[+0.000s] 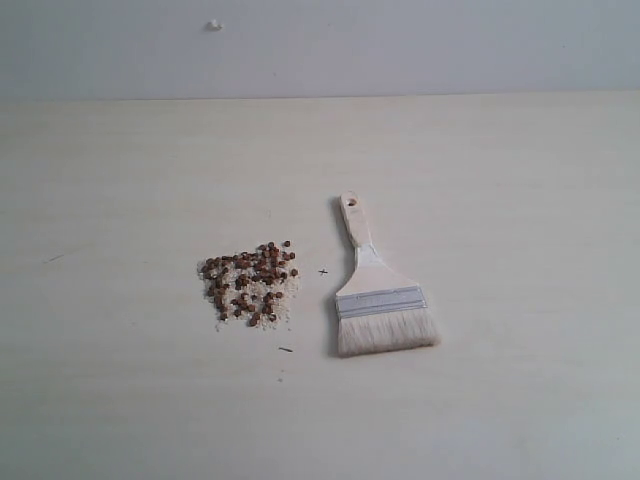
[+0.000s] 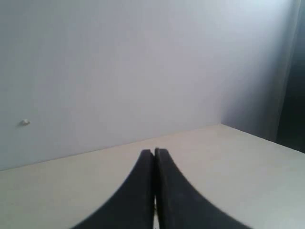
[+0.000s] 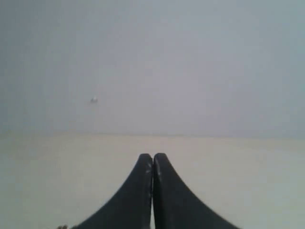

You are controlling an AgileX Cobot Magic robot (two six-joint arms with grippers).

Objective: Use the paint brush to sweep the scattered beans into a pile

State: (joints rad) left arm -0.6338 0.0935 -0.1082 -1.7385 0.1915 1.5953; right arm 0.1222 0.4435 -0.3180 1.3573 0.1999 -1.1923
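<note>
Both grippers crowd the foreground of their wrist views: the left gripper [image 2: 154, 151] is pressed fully closed with nothing in it, and the right gripper [image 3: 153, 155] matches it, jaws together and empty, each poised over the pale bench [image 1: 520, 200]. Out on the bench, the beans [image 1: 250, 283] sit in a loose reddish-brown patch left of centre, mixed with fine white grains [image 1: 283, 308]. Just to their right, not touching them, lies the paint brush [image 1: 380, 300], flat, bristles toward the camera, holed handle pointing away. A small white knob [image 1: 213, 25] dots the wall behind.
</note>
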